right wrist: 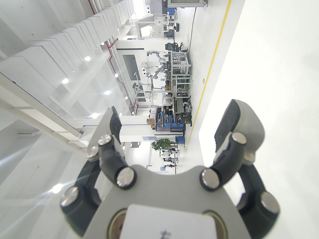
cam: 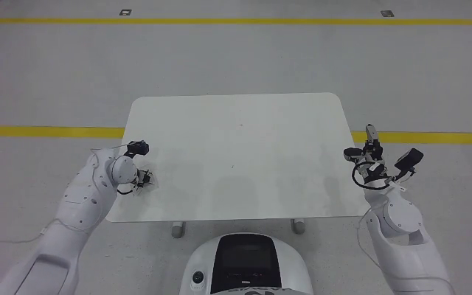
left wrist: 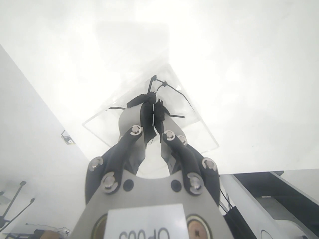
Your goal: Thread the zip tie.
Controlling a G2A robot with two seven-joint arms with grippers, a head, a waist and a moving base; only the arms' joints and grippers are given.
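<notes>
The left gripper (cam: 145,178) sits over the white table (cam: 236,147), close to its left edge and not far from the near left corner. In the left wrist view its fingers (left wrist: 147,115) are pressed together on a black zip tie (left wrist: 174,91). The tie's thin strands curl out past the fingertips, just above a clear square sheet (left wrist: 199,130) lying on the tabletop. I cannot tell whether the strands touch the sheet.

The right gripper (right wrist: 172,123) hangs past the table's right edge, over the floor (cam: 413,88). Its two pads (right wrist: 229,120) are spread wide and there is nothing between them.

Between the two arms a broad stretch of bare tabletop runs to the rounded far corners. The sheet's nearest corner lies close to the table's edge.
</notes>
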